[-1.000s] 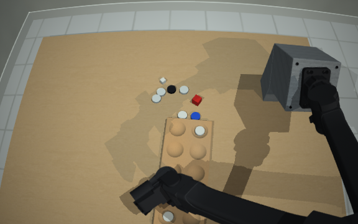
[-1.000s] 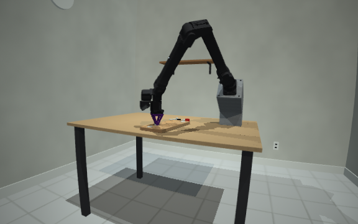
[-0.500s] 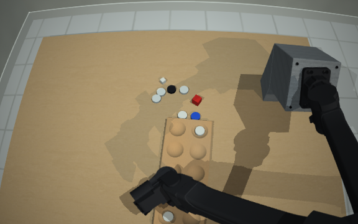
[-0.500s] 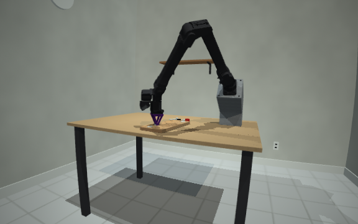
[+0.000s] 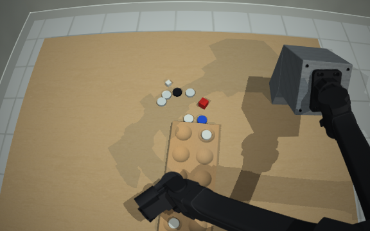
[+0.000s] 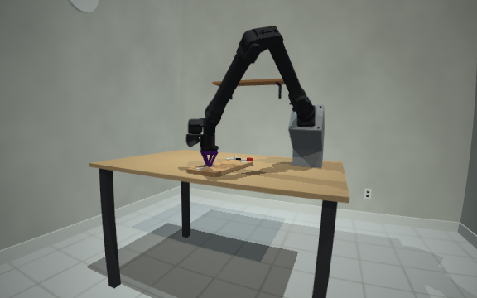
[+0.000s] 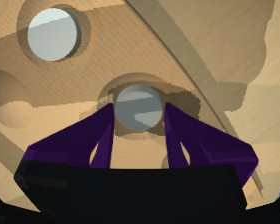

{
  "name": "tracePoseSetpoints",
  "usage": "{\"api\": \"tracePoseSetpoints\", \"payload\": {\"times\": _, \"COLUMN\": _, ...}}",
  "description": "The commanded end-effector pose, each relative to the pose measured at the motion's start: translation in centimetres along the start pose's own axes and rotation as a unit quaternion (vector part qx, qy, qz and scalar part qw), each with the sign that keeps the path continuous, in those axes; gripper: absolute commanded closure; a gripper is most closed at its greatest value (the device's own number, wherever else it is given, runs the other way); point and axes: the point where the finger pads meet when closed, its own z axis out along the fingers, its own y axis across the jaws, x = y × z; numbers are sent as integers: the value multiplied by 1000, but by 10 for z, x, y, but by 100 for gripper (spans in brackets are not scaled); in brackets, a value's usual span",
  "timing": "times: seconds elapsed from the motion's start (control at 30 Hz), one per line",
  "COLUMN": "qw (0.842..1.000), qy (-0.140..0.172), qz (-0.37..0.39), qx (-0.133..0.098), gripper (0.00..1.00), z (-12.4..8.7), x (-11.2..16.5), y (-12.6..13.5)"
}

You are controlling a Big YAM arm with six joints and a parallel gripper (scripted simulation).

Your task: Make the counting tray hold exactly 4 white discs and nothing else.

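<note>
The wooden counting tray (image 5: pixel 191 160) lies in the near middle of the table. A white disc (image 5: pixel 206 135) rests in its far right pocket, and another (image 5: pixel 173 222) in a near pocket. My gripper (image 7: pixel 139 110) (image 6: pixel 209 164) is low over the tray's near part; the arm hides it in the top view. In the wrist view a white disc (image 7: pixel 139 106) sits in a pocket between my purple fingers, which stand slightly apart from it. A second disc in its pocket (image 7: pixel 52 32) lies beyond.
Beyond the tray's far end lie a white disc (image 5: pixel 188 118) and a blue disc (image 5: pixel 202 119). Further back are a red cube (image 5: pixel 203 102), three white discs (image 5: pixel 166 94), a black disc (image 5: pixel 177 92) and a small white cube (image 5: pixel 168 83). The grey arm base (image 5: pixel 304 80) stands at the right.
</note>
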Motion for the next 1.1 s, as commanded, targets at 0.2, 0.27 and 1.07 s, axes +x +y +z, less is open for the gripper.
{"api": "tracePoseSetpoints", "payload": {"times": 0.2, "qw": 1000, "qy": 2, "qz": -6, "qx": -3, "gripper": 63, "z": 7, "x": -7, "y": 3}}
{"api": "tracePoseSetpoints", "payload": {"times": 0.27, "qw": 1000, "qy": 2, "qz": -6, "qx": -3, "gripper": 63, "z": 7, "x": -7, "y": 3}}
{"api": "tracePoseSetpoints", "payload": {"times": 1.07, "qw": 1000, "qy": 8, "qz": -4, "qx": -6, "gripper": 55, "z": -92, "x": 0, "y": 3}}
